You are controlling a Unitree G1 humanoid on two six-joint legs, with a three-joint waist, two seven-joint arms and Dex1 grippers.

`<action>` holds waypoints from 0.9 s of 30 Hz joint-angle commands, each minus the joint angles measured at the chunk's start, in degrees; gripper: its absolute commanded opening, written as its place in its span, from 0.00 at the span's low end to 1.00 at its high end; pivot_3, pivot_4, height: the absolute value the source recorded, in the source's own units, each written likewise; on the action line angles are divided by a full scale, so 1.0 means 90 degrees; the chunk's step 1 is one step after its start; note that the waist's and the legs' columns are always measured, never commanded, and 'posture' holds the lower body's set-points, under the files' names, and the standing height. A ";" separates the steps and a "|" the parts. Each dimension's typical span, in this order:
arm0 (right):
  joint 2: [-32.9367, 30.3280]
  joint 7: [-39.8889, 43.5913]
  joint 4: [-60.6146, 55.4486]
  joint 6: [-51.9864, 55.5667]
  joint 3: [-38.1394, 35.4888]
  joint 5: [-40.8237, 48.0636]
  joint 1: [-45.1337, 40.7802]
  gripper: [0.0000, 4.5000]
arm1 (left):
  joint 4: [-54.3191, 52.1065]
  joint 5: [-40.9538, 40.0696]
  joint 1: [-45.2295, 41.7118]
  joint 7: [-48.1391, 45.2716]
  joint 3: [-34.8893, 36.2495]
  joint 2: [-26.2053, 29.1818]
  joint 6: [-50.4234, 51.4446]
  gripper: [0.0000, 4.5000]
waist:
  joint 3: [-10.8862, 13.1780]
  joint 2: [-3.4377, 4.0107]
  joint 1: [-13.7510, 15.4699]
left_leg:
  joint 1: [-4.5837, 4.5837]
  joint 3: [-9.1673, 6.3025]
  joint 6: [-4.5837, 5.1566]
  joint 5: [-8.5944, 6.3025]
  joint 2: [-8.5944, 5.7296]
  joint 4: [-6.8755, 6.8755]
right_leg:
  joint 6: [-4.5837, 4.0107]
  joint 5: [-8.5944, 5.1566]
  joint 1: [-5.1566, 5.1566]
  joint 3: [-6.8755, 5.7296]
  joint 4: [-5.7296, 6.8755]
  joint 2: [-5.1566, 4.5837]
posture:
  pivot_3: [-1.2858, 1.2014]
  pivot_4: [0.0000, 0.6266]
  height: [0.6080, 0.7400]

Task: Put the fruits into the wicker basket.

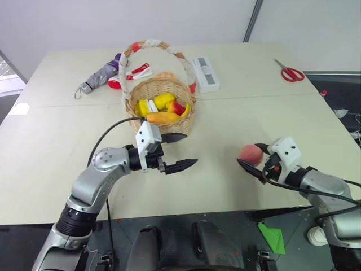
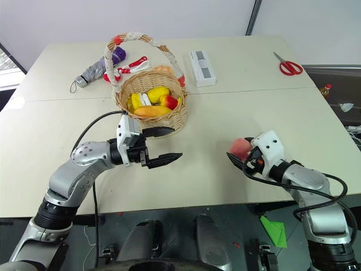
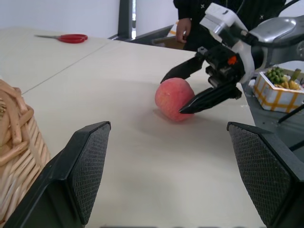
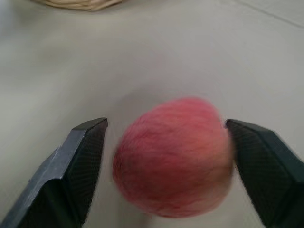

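Observation:
The wicker basket (image 1: pixel 133 107) stands mid-table under its cloth-wrapped handle (image 1: pixel 149 44), and several yellow and red fruits (image 1: pixel 163 117) lie inside. A pink-red peach (image 1: pixel 249 154) rests on the table to the right. My right gripper (image 1: pixel 248 156) is open, one finger on each side of the peach; in the right wrist view the peach (image 4: pixel 173 159) sits between the pads (image 4: pixel 85 161). My left gripper (image 1: pixel 190 149) is open and empty just in front of the basket, pointing toward the peach (image 3: pixel 173 99).
Red scissors (image 1: pixel 292 73) lie at the far right of the table. A folded grey umbrella (image 1: pixel 101 76), a red-and-white item (image 1: pixel 138 72) and a white box (image 1: pixel 204 73) sit behind the basket. A person in dark clothes (image 3: pixel 190 28) stands beyond the table's right edge.

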 commanded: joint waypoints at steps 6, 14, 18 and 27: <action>-0.0131 0.0068 0.0351 -0.0455 0.0171 -0.0089 -0.0072 0.62 | -0.0241 0.0050 0.0202 0.0109 0.0318 0.0118 -0.0133 0.94 | 0.0000 0.0000 -0.0003 | 0.0002 -0.0001 0.0000 0.0000 0.0000 0.0001 | 0.0000 0.0000 0.0000 0.0000 0.0001 0.0000 | 0.52 0.24 1.00; 0.0063 0.0411 -0.0533 -0.0324 0.0919 0.0473 -0.1517 0.53 | -0.0169 -0.0214 0.0792 0.0351 0.1229 0.0381 -0.0121 0.94 | 0.0001 0.0002 -0.0049 | 0.0005 -0.0006 0.0000 0.0000 0.0008 0.0000 | 0.0000 0.0001 -0.0002 0.0002 0.0004 0.0005 | 0.52 0.24 1.00; 0.1377 -0.0059 0.0011 -0.0252 0.2193 0.0147 -0.3580 0.53 | -0.0095 -0.0409 0.1018 0.0497 0.1774 0.0353 -0.0135 0.94 | 0.0003 0.0003 -0.0127 | 0.0007 -0.0016 0.0000 0.0000 0.0028 0.0000 | -0.0003 0.0001 -0.0006 -0.0005 0.0007 0.0017 | 0.52 0.24 1.00; 0.3285 -0.1329 0.2979 -0.0571 0.2859 -0.0916 -0.5718 0.53 | -0.0673 -0.0328 0.1499 0.0972 0.1753 0.0129 -0.0198 0.94 | -0.0002 -0.0005 0.0030 | -0.0023 -0.0031 -0.0008 0.0002 -0.0003 -0.0004 | -0.0004 0.0005 -0.0025 -0.0019 0.0006 -0.0054 | 0.52 0.24 1.00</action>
